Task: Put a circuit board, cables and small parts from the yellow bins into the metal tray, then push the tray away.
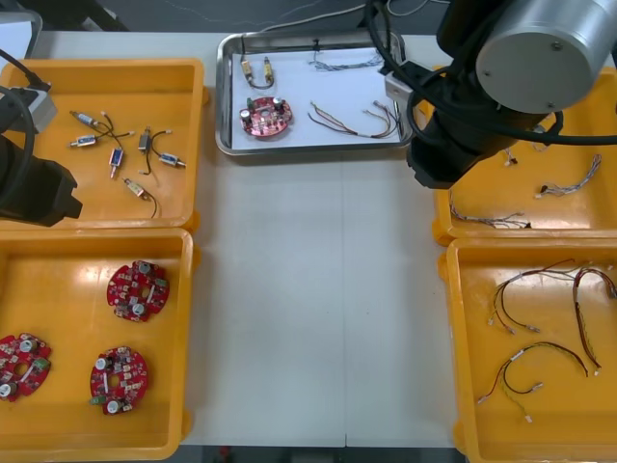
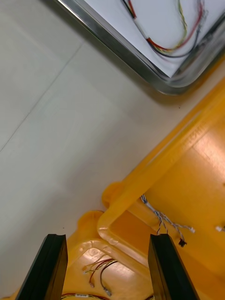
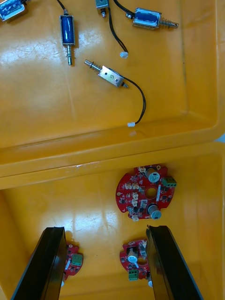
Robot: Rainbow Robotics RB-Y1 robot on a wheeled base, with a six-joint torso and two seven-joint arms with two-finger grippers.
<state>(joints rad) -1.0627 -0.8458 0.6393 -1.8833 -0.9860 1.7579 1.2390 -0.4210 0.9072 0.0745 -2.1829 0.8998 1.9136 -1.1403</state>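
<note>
Right gripper [image 2: 108, 239] gapes empty over the yellow bins [image 2: 187, 140] near the metal tray [image 2: 123, 50]. Left gripper [image 3: 105, 230], also open and empty, hangs above circuit boards [image 3: 146, 191]

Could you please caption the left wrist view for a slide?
Open left gripper above round red circuit boards; small metal parts in adjoining yellow bin.
</note>
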